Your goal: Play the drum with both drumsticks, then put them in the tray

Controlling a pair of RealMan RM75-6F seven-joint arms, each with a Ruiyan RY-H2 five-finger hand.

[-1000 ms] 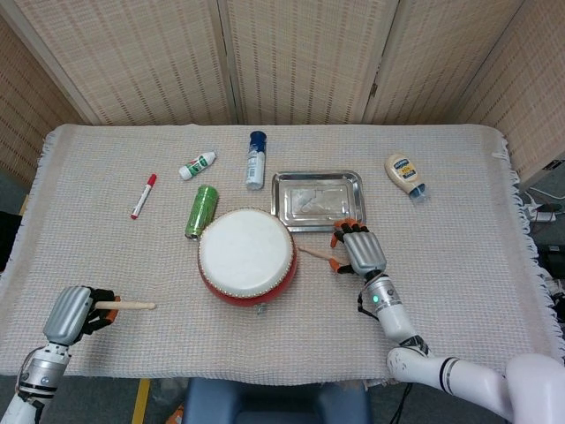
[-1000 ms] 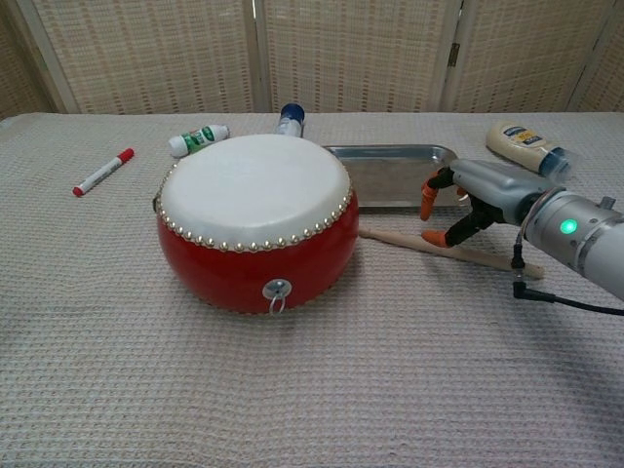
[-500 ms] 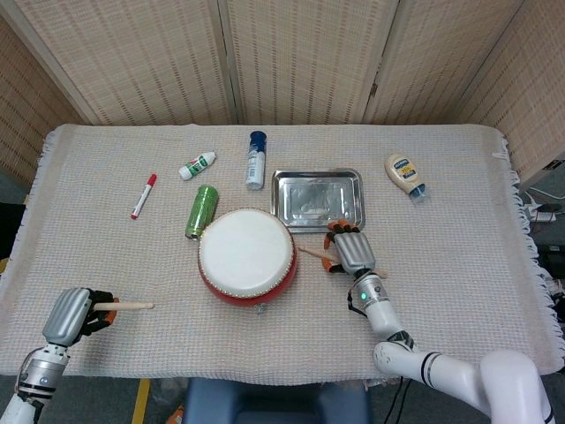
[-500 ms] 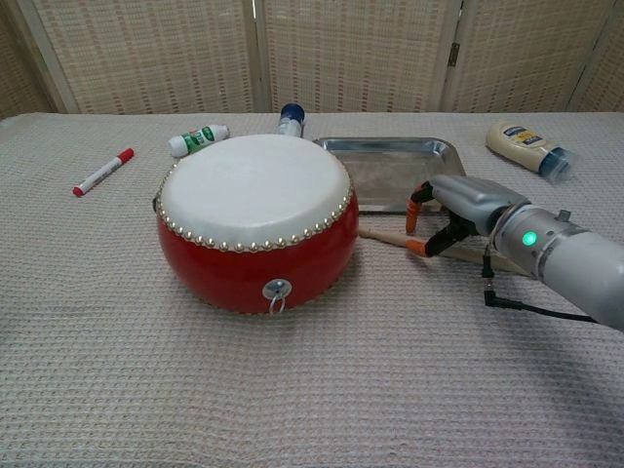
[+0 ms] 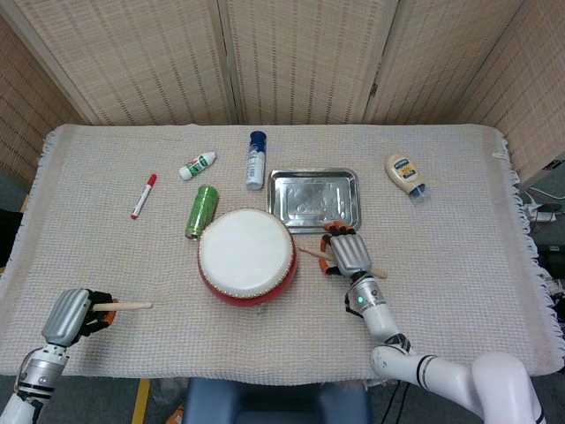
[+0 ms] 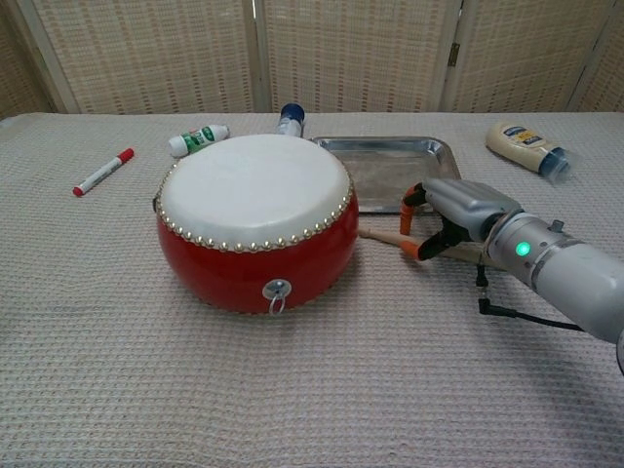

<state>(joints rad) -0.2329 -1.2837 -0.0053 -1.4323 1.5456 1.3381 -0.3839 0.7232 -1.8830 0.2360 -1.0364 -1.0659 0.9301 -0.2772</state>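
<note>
The left hand [image 5: 75, 314] is gripping one drumstick [image 5: 131, 306] near the table's front left corner. The right hand [image 6: 453, 216] is curling over the other drumstick [image 6: 382, 235]; grip unclear. The drum [image 5: 246, 255] is waiting, and the tray [image 5: 346, 190] is holding no sticks.

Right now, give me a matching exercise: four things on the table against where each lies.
Things:
1. red marker
2. mayonnaise bottle
3. green can
4. metal tray

Places:
A. just behind the drum, to its left
B. far right of the cloth
C. far left, lying alone
D. behind the right hand

Pairs: 1-C, 2-B, 3-A, 4-D
</note>
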